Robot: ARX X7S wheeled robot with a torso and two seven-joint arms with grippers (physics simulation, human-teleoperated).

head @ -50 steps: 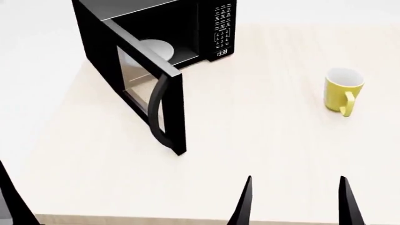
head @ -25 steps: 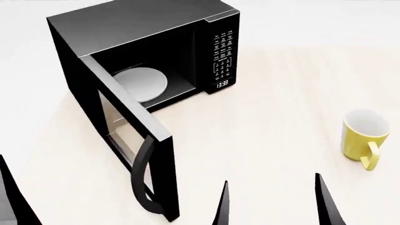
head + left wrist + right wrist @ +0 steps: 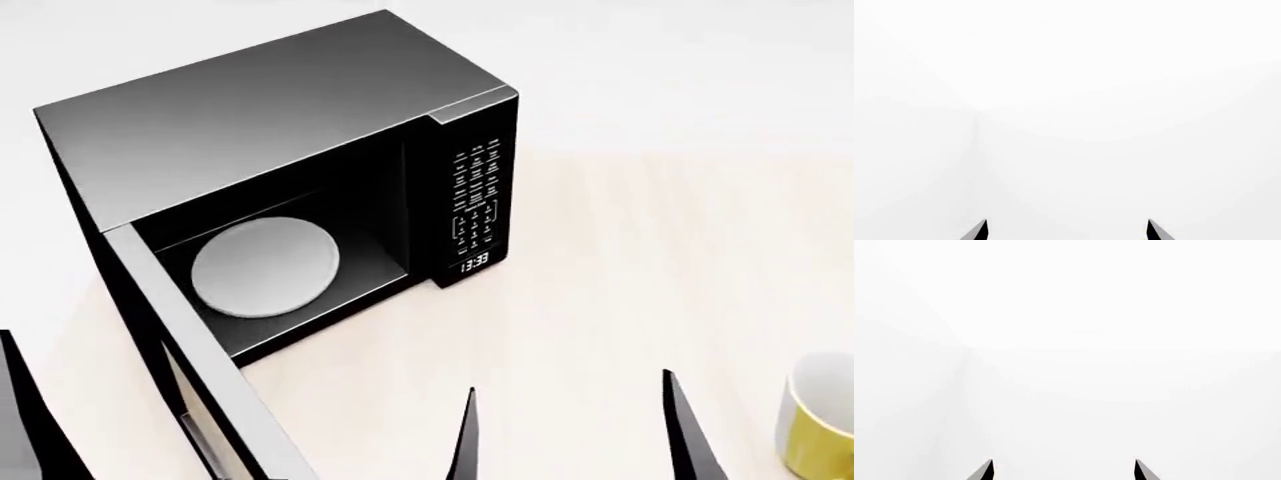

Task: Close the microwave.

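The microwave [image 3: 287,180] stands on the pale wooden table [image 3: 641,280] with its door [image 3: 200,390] swung wide open, the white turntable plate [image 3: 264,265] showing inside and the keypad panel [image 3: 474,205] lit with white digits. The right gripper [image 3: 574,430] has its two black fingers spread apart with nothing between them; the microwave sits ahead of it and off to its left, the door edge just left of it. A yellow mug [image 3: 817,425] stands just to its right. The left gripper [image 3: 1067,231] is spread too, facing blank white.
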